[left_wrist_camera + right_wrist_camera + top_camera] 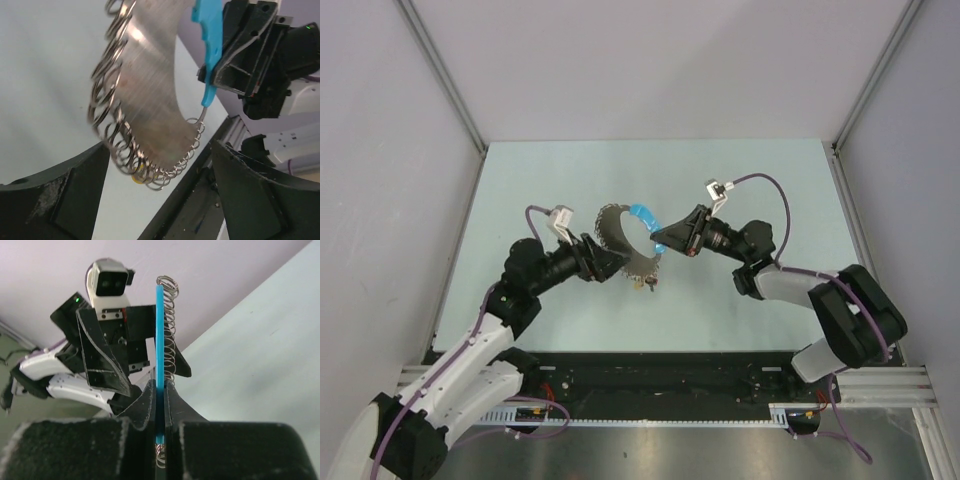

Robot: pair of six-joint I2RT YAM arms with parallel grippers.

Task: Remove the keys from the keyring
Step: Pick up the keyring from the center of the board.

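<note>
Top external: right gripper (666, 240) is clenched on the silvery coiled-metal keyring (613, 232), biting it at its bright blue arc section (643, 213). The loop is slung between the two arms, over the middle of the pale green bench (570, 170). Blue arc sits at the top right, and the silvery coils fan round the left side and the bottom. Left gripper (610, 262) is at the loop's lower left, jaws released and spread wide.

Left wrist: the two black fingers (55, 200) flank the loop's lower curve, one each side, with no contact visible. The wire coils run along the outer edge of a smooth brushed-metal face (150, 85). The blue arc runs up into the right gripper's black jaws at top right.

Right wrist: blue arc is seen edge-on, a thin vertical strip pinched tight between the closed jaws. The coil climbs just beside it above the fingertips. The left gripper faces in from behind the loop, to the left.

Key: a tiny reddish bit (644, 285) dangles just under the loop's bottom in top external. It's possibly the red-headed key, but it's too small there to be sure.
</note>
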